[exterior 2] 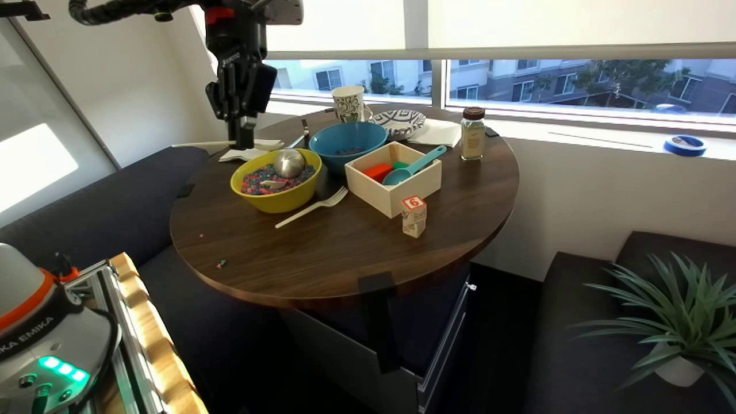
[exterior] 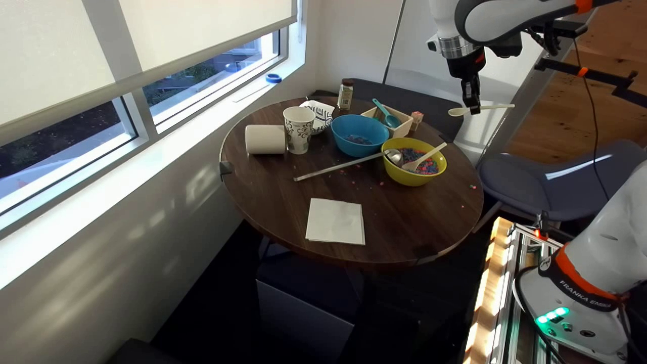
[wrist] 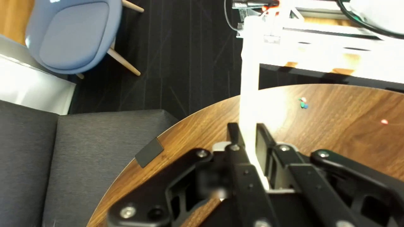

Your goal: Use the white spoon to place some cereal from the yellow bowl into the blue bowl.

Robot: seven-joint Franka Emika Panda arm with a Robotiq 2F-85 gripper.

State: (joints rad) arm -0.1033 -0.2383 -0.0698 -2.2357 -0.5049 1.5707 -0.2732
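Up above round dark-wood table [exterior: 404,217] in an exterior view: black gripper [exterior: 473,108] pinching slim whitish spoon [exterior: 489,106]. In an exterior view: round yellow bowl [exterior 2: 279,203] of multicoloured cereal [exterior 2: 293,181] beside round turquoise bowl [exterior 2: 348,137]. Wrist view: spoon between fingers [wrist: 235,135].

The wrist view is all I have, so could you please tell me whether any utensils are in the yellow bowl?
Observer: Yes, a metal ladle and another pale spoon have their heads in the yellow bowl.
Operator: Thank you; does the blue bowl hold anything?
Observer: In an exterior view, some cereal lies in it.
Operator: And where is the head of the white spoon, please?
Observer: In an exterior view, it sticks out of the claw opposite the handle.
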